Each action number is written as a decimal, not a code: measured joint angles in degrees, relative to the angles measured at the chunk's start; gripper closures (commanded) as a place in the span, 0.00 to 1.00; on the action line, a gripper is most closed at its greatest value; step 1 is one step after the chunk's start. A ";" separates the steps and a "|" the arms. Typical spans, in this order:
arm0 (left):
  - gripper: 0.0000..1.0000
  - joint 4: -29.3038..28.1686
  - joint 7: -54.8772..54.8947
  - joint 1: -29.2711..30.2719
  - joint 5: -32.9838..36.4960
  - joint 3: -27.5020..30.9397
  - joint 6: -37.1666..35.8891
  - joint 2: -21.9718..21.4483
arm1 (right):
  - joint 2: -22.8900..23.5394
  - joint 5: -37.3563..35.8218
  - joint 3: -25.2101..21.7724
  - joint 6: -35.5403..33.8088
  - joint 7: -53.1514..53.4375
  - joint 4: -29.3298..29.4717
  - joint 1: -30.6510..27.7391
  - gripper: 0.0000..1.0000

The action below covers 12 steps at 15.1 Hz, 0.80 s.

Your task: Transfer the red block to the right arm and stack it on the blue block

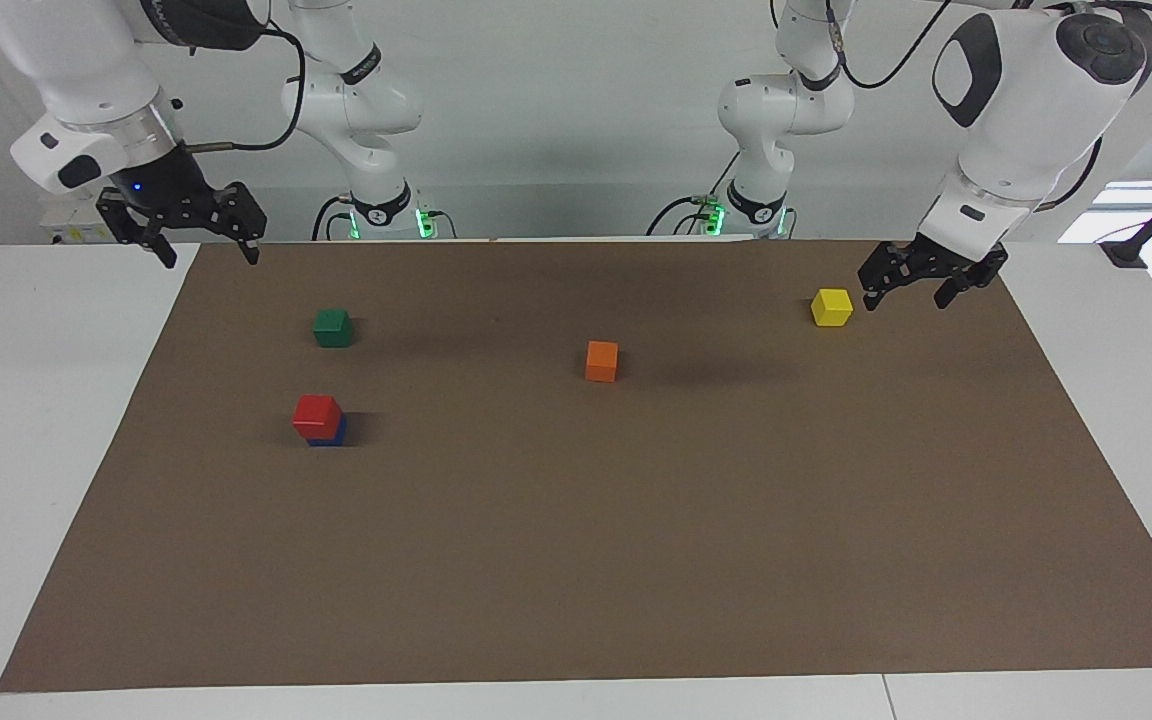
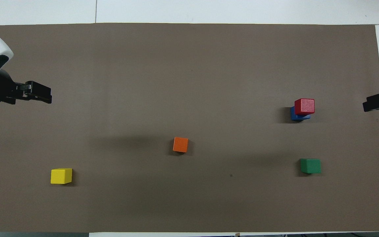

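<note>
The red block [image 1: 317, 413] sits on the blue block [image 1: 330, 436] at the right arm's end of the brown mat, its edges slightly offset from the blue block's. In the overhead view the red block [image 2: 304, 106] covers most of the blue block [image 2: 295, 116]. My right gripper [image 1: 209, 258] is open and empty, raised over the mat's edge at the right arm's end; its tip shows in the overhead view [image 2: 370, 105]. My left gripper [image 1: 906, 300] is open and empty, waiting above the mat beside the yellow block; it also shows in the overhead view [image 2: 46, 94].
A green block [image 1: 333, 327] lies nearer to the robots than the stack. An orange block [image 1: 602, 360] lies mid-mat. A yellow block [image 1: 831, 306] lies at the left arm's end. The brown mat [image 1: 576, 560] covers most of the white table.
</note>
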 measured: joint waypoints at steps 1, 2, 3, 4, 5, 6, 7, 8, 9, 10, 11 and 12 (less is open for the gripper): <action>0.00 0.00 0.00 0.00 0.00 0.00 0.00 0.00 | 0.26 0.00 -0.01 -0.64 -0.08 0.35 -0.17 0.00; 0.00 0.00 0.00 0.00 0.00 0.00 0.00 0.00 | 0.53 0.00 -0.01 -0.89 -0.12 0.46 -0.20 0.00; 0.00 0.00 0.00 0.00 0.00 0.00 0.00 0.00 | 0.82 0.00 -0.01 -0.96 -0.12 0.56 -0.20 0.00; 0.00 0.00 0.00 0.00 0.00 0.00 0.00 0.00 | 0.95 0.00 -0.02 -1.05 -0.13 0.58 -0.20 0.00; 0.00 0.00 0.00 0.00 0.00 0.00 0.00 0.00 | 0.90 0.00 -0.02 -1.29 -0.13 0.54 -0.20 0.00; 0.00 0.00 0.00 0.00 0.00 0.00 0.00 0.00 | 0.68 0.00 -0.02 -1.50 -0.13 0.25 -0.20 0.00; 0.00 0.00 0.00 0.00 0.00 0.00 0.00 0.00 | 0.12 0.00 -0.02 -1.57 -0.13 -0.52 -0.20 0.00; 0.00 0.00 0.00 0.00 0.00 0.00 0.00 0.00 | -0.89 0.00 -0.02 -1.41 -0.13 -1.88 -0.21 0.00; 0.00 0.00 -0.01 0.00 0.00 0.00 0.00 0.00 | -2.15 0.00 -0.02 -1.09 -0.13 -3.52 -0.26 0.00; 0.00 0.00 -0.01 0.00 0.00 0.00 0.00 0.00 | -3.40 0.00 -0.02 -0.78 -0.13 -5.06 -0.39 0.00; 0.00 0.00 -0.01 0.00 0.00 0.00 0.00 0.00 | -4.46 0.00 -0.02 -0.36 -0.14 -6.27 -0.53 0.00; 0.00 0.00 -0.01 0.00 0.00 0.00 0.00 0.00 | -5.16 0.00 -0.04 0.29 -0.14 -7.02 -0.68 0.00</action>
